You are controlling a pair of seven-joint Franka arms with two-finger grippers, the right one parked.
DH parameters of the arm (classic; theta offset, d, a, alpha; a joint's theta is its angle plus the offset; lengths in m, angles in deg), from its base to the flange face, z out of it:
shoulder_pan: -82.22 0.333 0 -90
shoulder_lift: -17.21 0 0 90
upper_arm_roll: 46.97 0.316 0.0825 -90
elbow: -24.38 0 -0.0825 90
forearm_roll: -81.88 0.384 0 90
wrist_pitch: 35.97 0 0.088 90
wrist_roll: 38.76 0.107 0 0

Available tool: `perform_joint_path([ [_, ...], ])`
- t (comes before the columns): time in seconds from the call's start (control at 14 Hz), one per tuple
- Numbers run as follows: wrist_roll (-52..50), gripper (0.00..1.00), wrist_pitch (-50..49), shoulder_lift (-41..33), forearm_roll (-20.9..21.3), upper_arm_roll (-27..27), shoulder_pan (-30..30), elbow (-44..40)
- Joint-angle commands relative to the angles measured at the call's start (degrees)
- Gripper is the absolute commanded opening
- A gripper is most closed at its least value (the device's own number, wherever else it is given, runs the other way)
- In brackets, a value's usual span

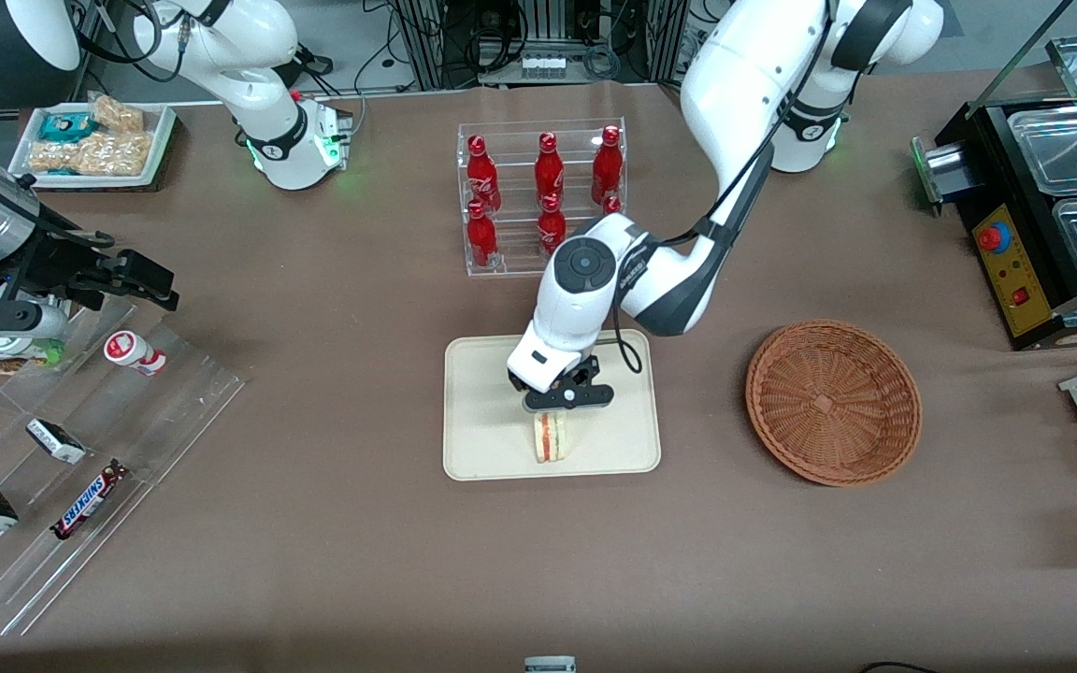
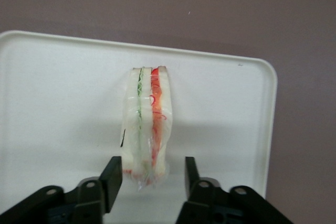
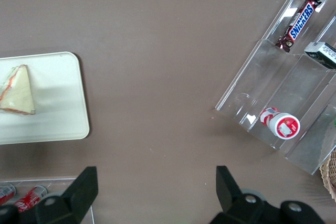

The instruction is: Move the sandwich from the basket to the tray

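From the front, my gripper (image 1: 565, 404) hangs over the cream tray (image 1: 482, 449) on the brown table (image 1: 361, 561), the empty basket (image 1: 833, 402) nearby. At my wrist, my fingers (image 2: 112, 178) stand spread, clear of the sandwich (image 2: 147, 124) resting on the tray (image 2: 63, 103).

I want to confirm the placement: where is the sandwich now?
The sandwich stands on its edge on the tray, near the tray's rim nearest the front camera, below and clear of the open fingers of the gripper; the basket lies beside the tray.
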Motion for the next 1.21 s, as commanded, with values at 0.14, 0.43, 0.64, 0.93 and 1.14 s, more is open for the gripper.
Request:
perform_joint_path([
  [0.14, -0.3, 1.00, -15.2, -12.8, 1.2, 3.3, 0.3, 1.0],
  [0.43, 0.3, 1.00, -19.9, -15.6, 0.9, 5.3, 5.8, 1.6],
  [0.64, 10.1, 1.00, -26.0, -18.4, 0.2, 5.3, 12.5, 2.9],
  [0.93, 23.8, 1.00, -31.3, -24.3, 0.1, 5.3, 21.8, 7.5],
  [1.14, 34.3, 1.00, -34.2, -30.1, 0.1, 5.4, 28.2, 12.4],
])
